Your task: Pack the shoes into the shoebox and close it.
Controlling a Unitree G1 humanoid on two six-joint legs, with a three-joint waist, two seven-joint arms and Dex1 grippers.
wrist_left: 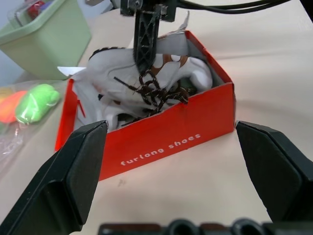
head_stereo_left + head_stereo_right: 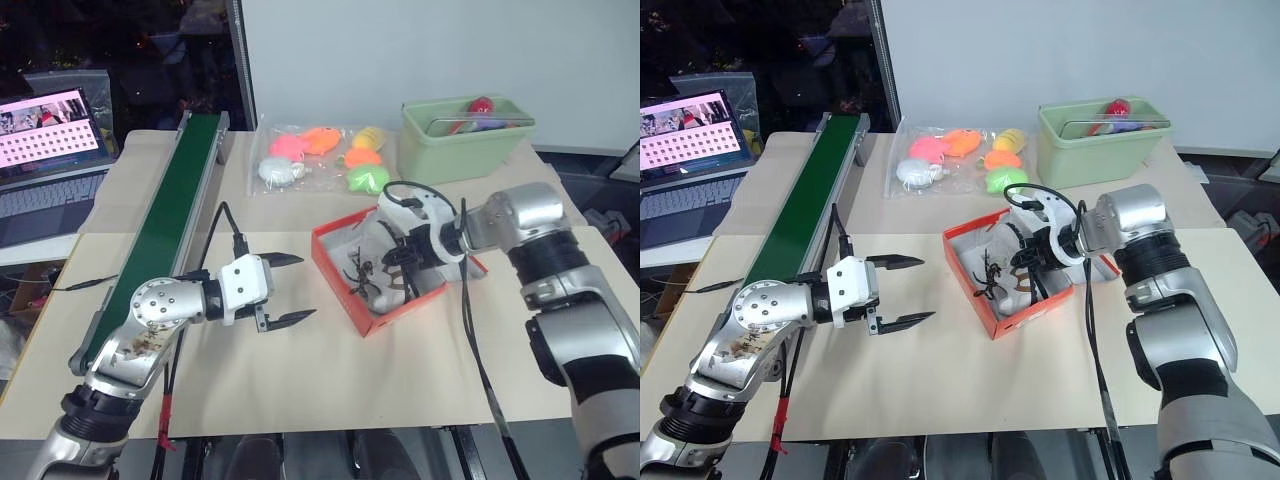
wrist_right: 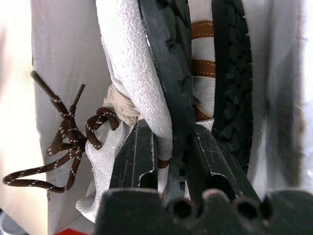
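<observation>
While the right gripper [image 3: 168,161], clenched on a shoe [image 3: 146,73], lowers it into the shoebox [image 2: 345,290] at center frame, left gripper [image 2: 287,290] waits w/ jaws spread—next: release, then shut lid.

table [image 2: 300,380], shoebox [image 2: 345,285], tub [image 2: 450,150], conveyor [image 2: 170,210]

The shoebox [image 2: 400,300] sits mid-table with the shoes [image 1: 161,78] inside it. Behind it lie a bag of soft toys [image 2: 325,155] and, to the right, a plastic tub [image 2: 465,140]. A conveyor belt [image 2: 165,215] runs along the left, a laptop [image 2: 50,170] beyond it.
</observation>
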